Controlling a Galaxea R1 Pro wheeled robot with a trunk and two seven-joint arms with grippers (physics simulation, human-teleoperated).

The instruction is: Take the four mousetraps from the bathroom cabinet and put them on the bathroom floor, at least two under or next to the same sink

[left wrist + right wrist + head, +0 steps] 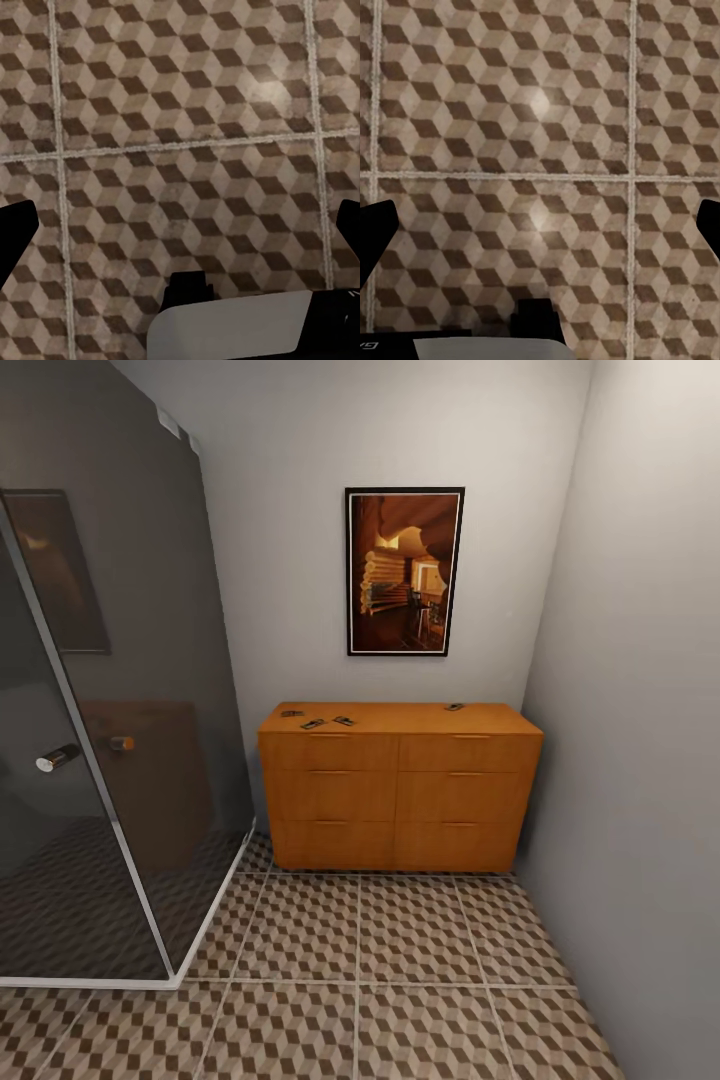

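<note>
Four mousetraps on cabinet (400,790) top: three grouped near left end (292,713), (312,724), (345,720), one (454,707) apart toward right rear. Cabinet against back wall under picture (404,571), drawers closed. Shower glass (110,740) at left. Left gripper (180,225) and right gripper (540,225) both spread wide, empty, over floor (400,960).

The cabinet (400,790) is standing on the bathroom floor (400,970) against the back wall, its six drawers all sitting flush. Four mousetraps are lying flat on its top: three are clustered near the left end (292,713) (313,723) (345,720), and one is sitting apart toward the right, near the back edge (454,707)
</note>
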